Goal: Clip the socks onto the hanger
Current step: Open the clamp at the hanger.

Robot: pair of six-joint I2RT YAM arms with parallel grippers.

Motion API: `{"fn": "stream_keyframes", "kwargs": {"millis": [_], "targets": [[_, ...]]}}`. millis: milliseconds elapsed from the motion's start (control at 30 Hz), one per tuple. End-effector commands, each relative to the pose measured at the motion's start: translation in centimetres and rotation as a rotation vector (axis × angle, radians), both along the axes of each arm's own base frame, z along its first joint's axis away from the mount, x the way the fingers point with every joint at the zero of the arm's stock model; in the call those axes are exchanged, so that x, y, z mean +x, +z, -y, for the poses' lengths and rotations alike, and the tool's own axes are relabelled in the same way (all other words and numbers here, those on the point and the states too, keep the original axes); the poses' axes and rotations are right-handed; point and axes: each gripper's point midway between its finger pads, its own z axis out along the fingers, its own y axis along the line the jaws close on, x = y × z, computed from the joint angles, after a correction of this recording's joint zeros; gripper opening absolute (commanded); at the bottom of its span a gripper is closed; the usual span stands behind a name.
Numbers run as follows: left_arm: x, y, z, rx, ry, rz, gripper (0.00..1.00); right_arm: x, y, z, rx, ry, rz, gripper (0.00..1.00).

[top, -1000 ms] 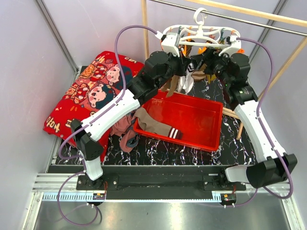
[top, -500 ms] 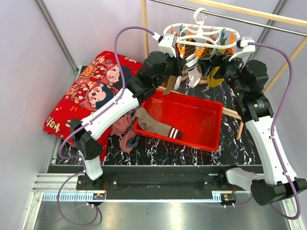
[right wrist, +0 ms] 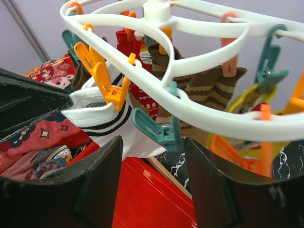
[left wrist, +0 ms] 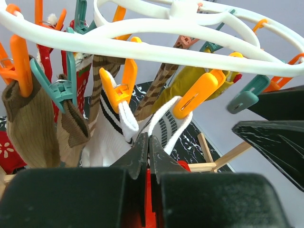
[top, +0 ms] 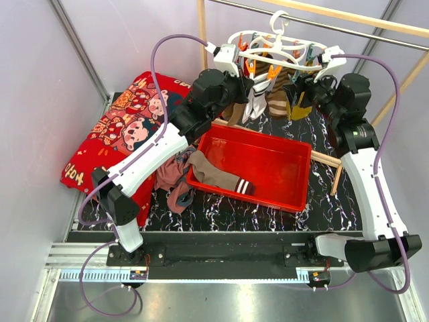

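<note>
white plastic, the oval hanger (top: 278,48) hangs by its hook at the back, above the far edge of the red tub (top: 278,168). both your arms reach up to it, one from each side. your left gripper (left wrist: 148,142) has its fingers pressed flat together with no gap between them. their tips sit just under the cuff of a white sock (left wrist: 107,140) with dark stripes, which an orange peg (left wrist: 121,88) holds on the near side of the ring. you cannot tell from the wrist view whether any cloth is caught between those tips. your right gripper (right wrist: 154,159) has its fingers spread wide apart and holds nothing. a teal peg (right wrist: 159,130) hangs from the ring just above the gap, and the same white sock shows to its left. more clipped socks (left wrist: 28,123) hang side by side from other pegs round the ring: ribbed taupe-brown ones, a brown striped one and a mustard one. one taupe sock (top: 218,176) with a dark-and-white striped cuff lies flat in the near left corner of the tub, well apart from both grippers. left of the tub a mauve-pink and grey cloth bundle (top: 173,184) lies on the dark marbled table, touching the tub's wall. beyond that bundle is the red cartoon-print cushion (top: 127,124).
</note>
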Motion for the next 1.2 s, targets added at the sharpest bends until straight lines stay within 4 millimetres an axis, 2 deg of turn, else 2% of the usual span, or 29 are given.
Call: {"fn": "stream_keyframes", "kwargs": {"millis": [0,367,600,867,1067,1133,1167], "targets": [[-1.1,3.5,-0.9,-0.049,-0.018,0.072,0.0,-0.8,3.3,-0.9,-0.012,0.069,0.089,0.62],[-1.2,3.5,-1.0,-0.045,-0.019,0.069,0.0,0.7,5.1,0.6,-0.031,-0.026,0.145,0.64],[-1.1,3.5,-1.0,-0.044,-0.019,0.072,0.0,1.4,5.0,0.5,-0.037,-0.027,0.143,0.59],[-1.1,3.0,-0.7,-0.034,-0.027,0.062,0.0,1.7,5.1,1.0,-0.019,-0.057,0.138,0.45],[-1.0,2.3,-0.8,-0.011,-0.027,0.068,0.0,1.4,5.0,1.1,0.03,-0.076,0.12,0.27],[-1.1,2.5,-0.9,-0.013,-0.028,0.082,0.02,1.4,4.6,1.0,0.082,-0.077,0.091,0.23],[-1.0,1.9,-0.9,0.001,-0.029,0.083,0.03,1.3,4.5,0.9,0.113,-0.082,0.076,0.22]]}}
